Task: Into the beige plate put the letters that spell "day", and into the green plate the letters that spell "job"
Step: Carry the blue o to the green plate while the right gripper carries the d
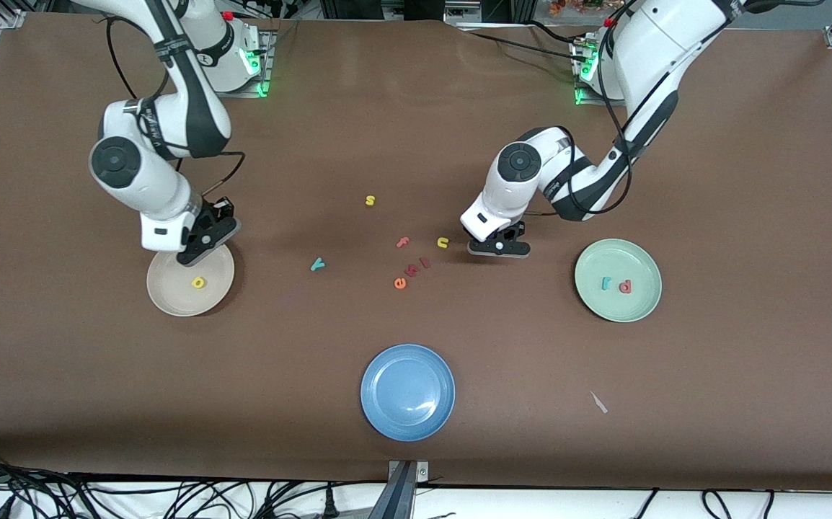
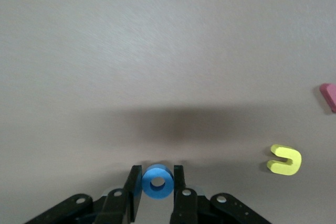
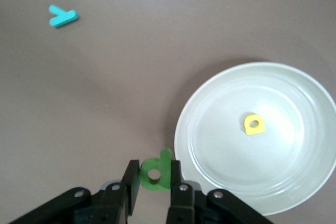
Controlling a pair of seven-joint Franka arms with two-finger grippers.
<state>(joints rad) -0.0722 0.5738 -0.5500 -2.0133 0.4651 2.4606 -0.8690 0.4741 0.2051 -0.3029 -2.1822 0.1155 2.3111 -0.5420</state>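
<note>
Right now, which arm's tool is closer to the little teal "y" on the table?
The right one. The right tool, holding the green "d", hangs at the beige plate's rim beside the teal "y". The left tool, holding the blue "o", is farther, past the loose letters.

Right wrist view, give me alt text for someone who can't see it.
The right gripper pinches a dark green foam letter d just outside the rim of a round beige plate holding a yellow foam letter a. A teal foam letter y lies apart on the brown table.
</note>
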